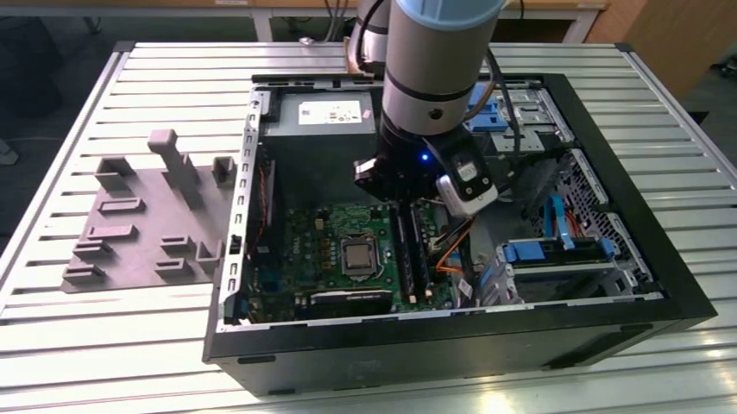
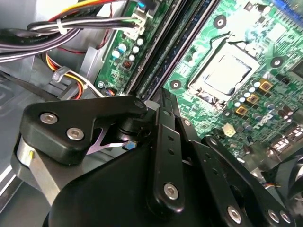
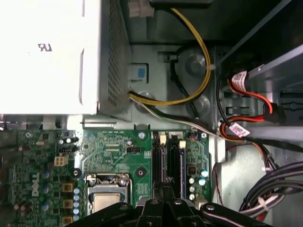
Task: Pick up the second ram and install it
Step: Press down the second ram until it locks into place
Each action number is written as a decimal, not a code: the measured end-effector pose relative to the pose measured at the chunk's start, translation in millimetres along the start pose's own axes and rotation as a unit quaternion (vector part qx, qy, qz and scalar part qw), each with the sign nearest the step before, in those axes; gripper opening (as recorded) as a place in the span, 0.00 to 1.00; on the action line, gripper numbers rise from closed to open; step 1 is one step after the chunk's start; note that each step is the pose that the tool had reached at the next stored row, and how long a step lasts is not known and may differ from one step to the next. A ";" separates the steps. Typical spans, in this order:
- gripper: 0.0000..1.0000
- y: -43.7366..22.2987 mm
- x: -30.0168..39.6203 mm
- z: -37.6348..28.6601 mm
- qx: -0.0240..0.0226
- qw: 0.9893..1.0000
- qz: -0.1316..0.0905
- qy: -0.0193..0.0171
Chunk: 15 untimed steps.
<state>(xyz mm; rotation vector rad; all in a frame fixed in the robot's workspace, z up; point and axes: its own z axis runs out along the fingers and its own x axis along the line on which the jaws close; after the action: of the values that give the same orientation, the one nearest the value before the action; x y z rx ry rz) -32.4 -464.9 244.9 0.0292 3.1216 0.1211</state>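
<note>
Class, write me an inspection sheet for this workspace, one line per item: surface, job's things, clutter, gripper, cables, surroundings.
Surface: slatted metal table.
Job's things: open computer case with green motherboard and black memory slots; ram sticks standing in the slots.
Clutter: grey fixture tray at the exterior view's left.
Gripper: gripper low over the memory slots.
Cables: yellow and black bundle; red cable.
Surroundings: wooden furniture behind the table.
</note>
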 end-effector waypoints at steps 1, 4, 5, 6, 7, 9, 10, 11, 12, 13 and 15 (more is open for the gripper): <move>0.11 1.2 -0.4 0.5 0.000 1.000 0.000 0.000; 0.11 4.8 -1.3 1.9 0.000 1.000 0.002 0.000; 0.11 5.6 -1.4 2.3 0.000 1.000 0.004 0.000; 0.11 6.2 -1.5 2.7 0.000 1.000 0.007 -0.001; 0.11 6.9 -1.4 3.1 0.000 1.000 0.010 -0.001; 0.11 9.4 -1.4 3.8 0.000 1.000 0.014 -0.001; 0.11 10.8 -1.4 4.2 0.000 1.000 0.015 -0.001; 0.11 12.4 -1.7 4.4 0.000 1.000 0.017 -0.001; 0.11 13.2 -2.6 4.5 0.001 1.000 0.017 -0.001; 0.11 13.6 -4.3 4.6 0.002 1.000 0.017 -0.001; 0.11 14.3 -6.9 4.8 0.004 1.000 0.017 -0.001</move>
<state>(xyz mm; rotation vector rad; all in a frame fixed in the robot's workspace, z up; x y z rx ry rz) -25.1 -450.4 241.4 0.0833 3.1195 0.1079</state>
